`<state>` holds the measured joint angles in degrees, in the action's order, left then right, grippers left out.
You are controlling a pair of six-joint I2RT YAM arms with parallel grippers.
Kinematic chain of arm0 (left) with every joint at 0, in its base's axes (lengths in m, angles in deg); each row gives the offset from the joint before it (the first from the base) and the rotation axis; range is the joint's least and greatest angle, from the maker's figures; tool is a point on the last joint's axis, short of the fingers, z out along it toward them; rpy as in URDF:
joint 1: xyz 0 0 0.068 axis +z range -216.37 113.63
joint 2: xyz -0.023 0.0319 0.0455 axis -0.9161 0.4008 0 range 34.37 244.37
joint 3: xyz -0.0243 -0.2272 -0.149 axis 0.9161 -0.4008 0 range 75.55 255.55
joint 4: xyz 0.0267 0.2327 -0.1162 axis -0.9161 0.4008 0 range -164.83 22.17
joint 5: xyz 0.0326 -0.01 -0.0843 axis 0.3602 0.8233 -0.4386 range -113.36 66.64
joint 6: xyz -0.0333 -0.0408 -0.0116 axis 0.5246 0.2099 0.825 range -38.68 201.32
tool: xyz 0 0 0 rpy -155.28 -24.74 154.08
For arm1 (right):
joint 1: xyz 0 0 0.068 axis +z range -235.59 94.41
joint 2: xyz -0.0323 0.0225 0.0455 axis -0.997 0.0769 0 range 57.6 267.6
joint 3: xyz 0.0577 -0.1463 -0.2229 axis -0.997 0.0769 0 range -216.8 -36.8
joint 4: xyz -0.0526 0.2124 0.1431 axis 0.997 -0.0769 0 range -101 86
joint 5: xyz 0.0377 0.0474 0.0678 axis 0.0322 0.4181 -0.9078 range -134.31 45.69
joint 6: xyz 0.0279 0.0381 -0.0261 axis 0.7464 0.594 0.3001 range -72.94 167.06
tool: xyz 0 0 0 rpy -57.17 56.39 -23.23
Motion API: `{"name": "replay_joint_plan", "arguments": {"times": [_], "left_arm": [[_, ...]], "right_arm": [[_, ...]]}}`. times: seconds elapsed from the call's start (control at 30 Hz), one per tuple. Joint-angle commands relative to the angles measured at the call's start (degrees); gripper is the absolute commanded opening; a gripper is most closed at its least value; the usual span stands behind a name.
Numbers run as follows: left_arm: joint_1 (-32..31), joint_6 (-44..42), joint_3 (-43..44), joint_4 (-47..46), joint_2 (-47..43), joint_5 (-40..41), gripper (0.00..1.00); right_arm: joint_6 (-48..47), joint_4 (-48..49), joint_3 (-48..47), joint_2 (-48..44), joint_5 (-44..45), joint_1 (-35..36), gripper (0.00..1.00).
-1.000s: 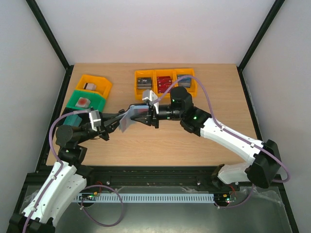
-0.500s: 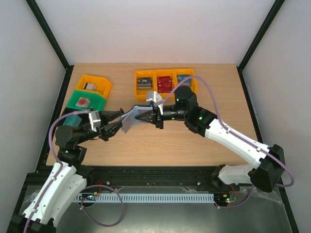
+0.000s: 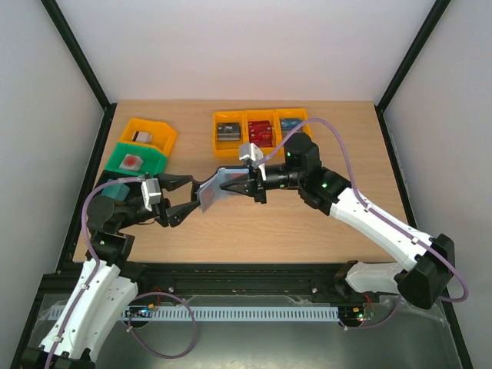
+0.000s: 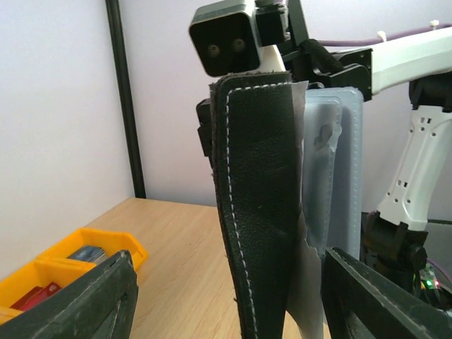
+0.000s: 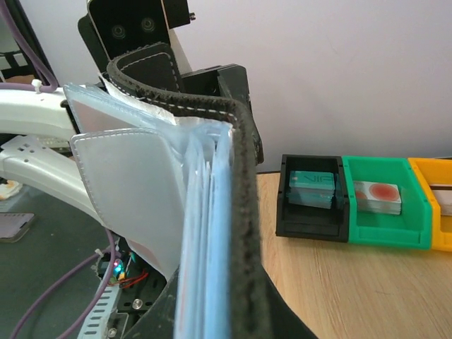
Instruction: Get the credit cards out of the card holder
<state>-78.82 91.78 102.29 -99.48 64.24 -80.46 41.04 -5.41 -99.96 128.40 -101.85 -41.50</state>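
The card holder (image 3: 217,187) hangs above the table's middle, folded open, with my right gripper (image 3: 247,184) shut on its right end. In the left wrist view its black stitched cover (image 4: 258,212) stands upright between my open left fingers (image 4: 78,304), in front of grey-blue pockets (image 4: 332,162). My left gripper (image 3: 181,198) is open around the holder's left end without touching it. The right wrist view shows the holder edge-on (image 5: 244,212) with clear sleeves (image 5: 127,183) fanned out. Credit cards inside the sleeves cannot be made out.
Three joined orange bins (image 3: 261,131) at the back hold grey, red and blue cards. At the far left stand an orange bin (image 3: 150,133), a green bin (image 3: 134,160) with a red-spotted card, and a black bin (image 5: 314,198) with a teal card.
My left gripper has opened, let go of the card holder's left end and stayed almost in place. The right arm has carried the holder a little to the right.
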Motion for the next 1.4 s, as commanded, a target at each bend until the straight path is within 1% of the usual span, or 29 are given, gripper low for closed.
{"name": "replay_joint_plan", "arguments": {"times": [0.0,0.13,0.27,0.4,0.53,0.67,0.7,0.77,0.9,0.93,1.1,1.13,1.17,1.27,1.3,1.33,1.37], "left_arm": [[0.3,-2.6,2.1,1.0,-0.1,-4.9,0.73],[0.3,-3.6,2.5,2.9,-0.4,-6.8,0.76],[0.3,-3.0,2.5,0.9,-0.4,-6.4,0.76],[-0.6,-2.5,1.9,-0.9,-0.1,-5.9,0.78],[-1.0,-2.7,1.7,-0.3,0.1,-7.7,0.88],[-0.9,-5.1,1.9,1.8,-0.2,-9.1,0.98],[-0.9,-5.6,1.9,2.3,-0.2,-9.1,0.99],[-1.0,-5.7,1.9,2.2,-0.1,-8.4,0.99],[-1.4,-3.8,1.4,-0.7,0.0,-3.0,0.84],[-1.6,-2.7,1.2,-1.4,0.2,-2.0,0.83],[-3.4,-2.3,0.5,-1.0,0.6,-1.2,0.83],[-3.4,-2.2,0.4,-1.0,0.5,-0.8,0.78],[-3.4,-2.1,0.4,-1.0,0.5,-0.2,0.67],[-2.9,-0.7,0.5,-1.6,0.1,1.2,0.25],[-2.6,-0.1,0.5,-1.9,-0.1,1.0,0.15],[-2.5,0.4,0.4,-2.1,-0.2,0.7,0.05],[-2.4,0.7,0.4,-2.1,-0.4,0.5,0.03]], "right_arm": [[0.3,0.5,-2.4,-0.6,-2.6,-0.2,0.02],[-0.2,0.4,-2.5,-0.5,-3.0,-0.2,0.02],[-0.6,-0.3,-3.2,-0.1,-3.1,-0.2,0.02],[0.9,0.9,-3.1,0.8,-3.3,-0.2,0.02],[0.9,0.6,-3.5,1.6,-2.4,-0.2,0.02],[0.7,0.6,-3.7,1.8,-2.0,-0.2,0.02],[0.7,0.6,-3.9,1.9,-2.0,-0.2,0.02],[1.0,0.6,-4.1,2.2,-1.9,-0.2,0.02],[1.7,0.5,-4.3,3.5,-1.3,0.4,0.02],[1.8,0.4,-4.4,3.9,-0.5,0.8,0.02],[4.3,3.0,-5.1,5.7,4.1,2.5,0.02],[4.4,3.2,-5.2,5.9,3.5,2.5,0.02],[4.1,3.1,-5.4,6.1,2.4,2.4,0.02],[2.3,2.3,-5.2,5.9,-1.7,2.4,0.02],[1.3,1.7,-5.1,5.7,-2.6,2.4,0.02],[0.2,0.7,-5.1,5.4,-3.1,2.5,0.02],[-1.0,-0.3,-5.1,5.1,-3.0,2.4,0.02]]}}
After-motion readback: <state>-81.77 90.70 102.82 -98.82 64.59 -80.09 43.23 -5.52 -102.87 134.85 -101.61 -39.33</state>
